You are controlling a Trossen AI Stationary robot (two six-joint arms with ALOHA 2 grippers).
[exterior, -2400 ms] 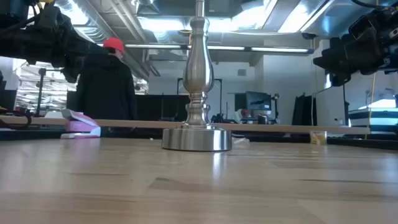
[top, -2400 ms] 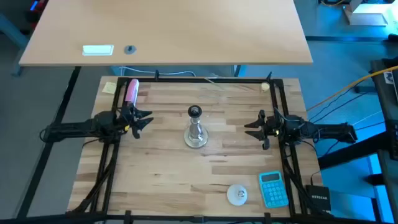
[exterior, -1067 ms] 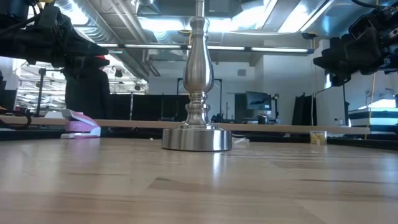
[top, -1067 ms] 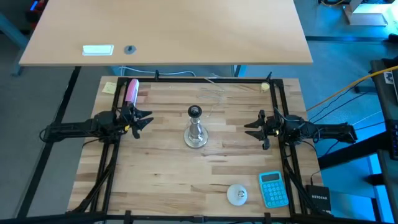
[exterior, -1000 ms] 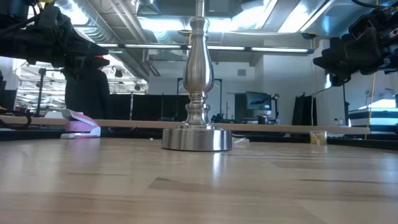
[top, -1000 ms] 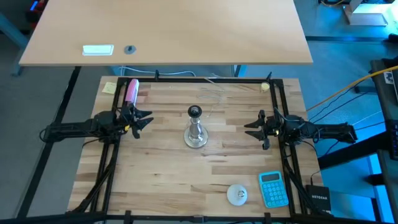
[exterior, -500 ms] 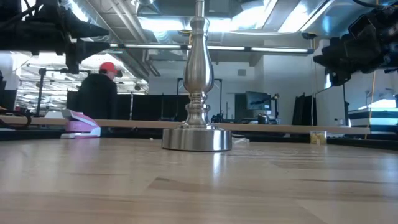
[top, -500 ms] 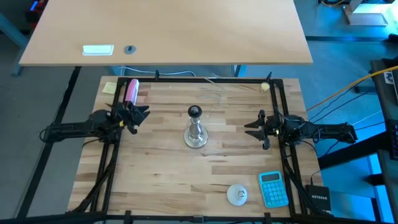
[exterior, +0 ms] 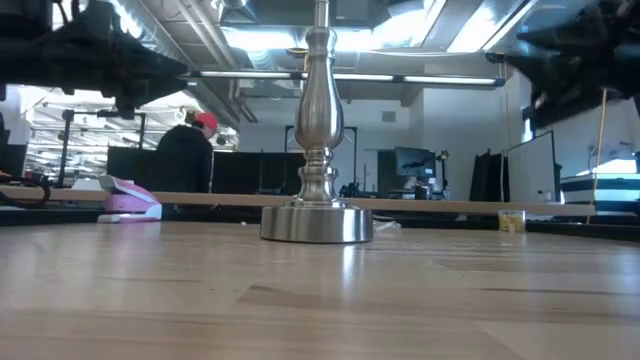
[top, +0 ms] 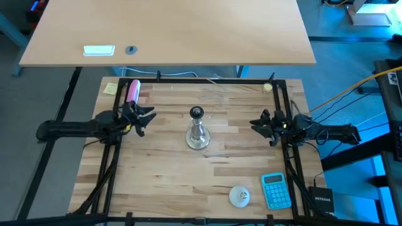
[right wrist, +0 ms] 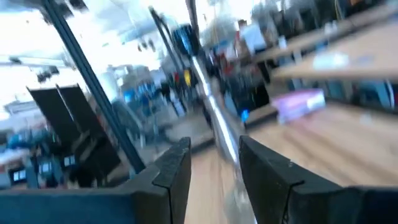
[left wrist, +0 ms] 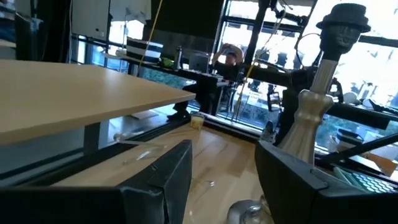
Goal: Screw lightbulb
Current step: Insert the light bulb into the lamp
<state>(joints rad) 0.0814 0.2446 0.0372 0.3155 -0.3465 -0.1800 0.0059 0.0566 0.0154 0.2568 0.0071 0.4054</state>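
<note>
The white frosted round lightbulb (top: 239, 196) lies loose at 5 o'clock, just beside the blue calculator (top: 276, 190), so a clumsy nudge could roll it off. At centre, the silver flared lamp stand (top: 198, 130) might tip. The left gripper (top: 143, 118) at 9 o'clock is spread; the right gripper (top: 258, 123) at 3 o'clock is partly open, holding nothing.

The wooden table (top: 163, 169) carries a lamp stand (top: 198, 133), lightbulb (top: 239, 196), calculator (top: 276, 191) and pink object (top: 132, 91).
</note>
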